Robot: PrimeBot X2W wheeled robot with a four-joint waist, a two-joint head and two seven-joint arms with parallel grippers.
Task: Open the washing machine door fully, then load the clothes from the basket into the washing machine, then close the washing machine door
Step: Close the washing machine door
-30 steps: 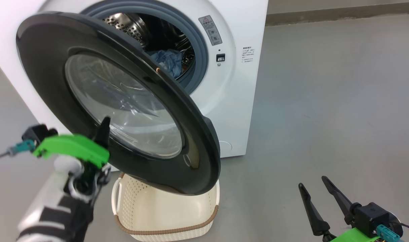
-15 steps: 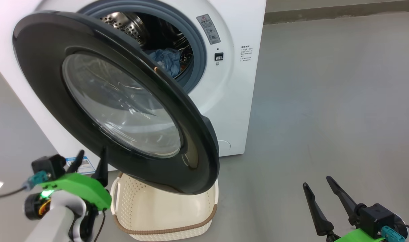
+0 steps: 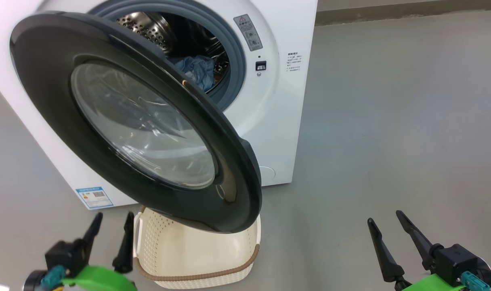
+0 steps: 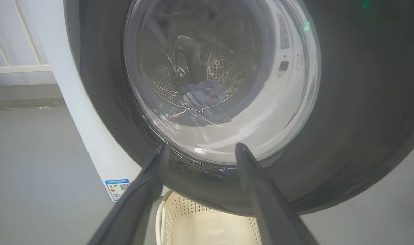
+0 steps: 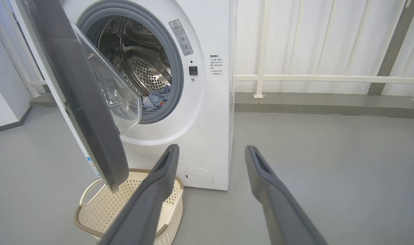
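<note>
Grey floor (image 3: 391, 121), left gripper (image 3: 114, 215) low beside basket (image 3: 168, 246) (fingers spread)

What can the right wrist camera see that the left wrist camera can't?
The right wrist view has the round flap low on the white boxy washing machine, plus the right gripper, fingers open. The left wrist view looks through the round glossy black door at the steel perforated drum, plus the left gripper, fingers open. Both have the door, the light blue clothes in the drum and the cream-white perforated plastic basket.

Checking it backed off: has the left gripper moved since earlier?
Yes: the left gripper dropped from the washing machine door to beside the basket.
</note>
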